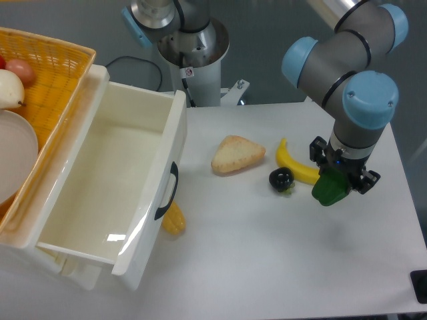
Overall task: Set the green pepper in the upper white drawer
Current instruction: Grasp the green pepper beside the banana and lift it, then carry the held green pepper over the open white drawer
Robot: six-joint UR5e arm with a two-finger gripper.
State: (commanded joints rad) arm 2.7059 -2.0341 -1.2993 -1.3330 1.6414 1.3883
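Observation:
The green pepper [329,191] hangs in my gripper above the right side of the table, just right of the banana. My gripper [339,177] points straight down over it, and its black fingers are closed around the pepper's top. The pepper's lower part shows below the fingers; it hangs well above the table. The upper white drawer [175,127] stands pulled open at the left, its black handle [167,191] facing the table, with nothing inside.
A yellow banana [295,165], a small black round fruit [281,179] and a bread wedge [237,155] lie between pepper and drawer. A yellow-orange item [174,218] lies beside the drawer front. A woven basket [50,80] with food sits on the far left.

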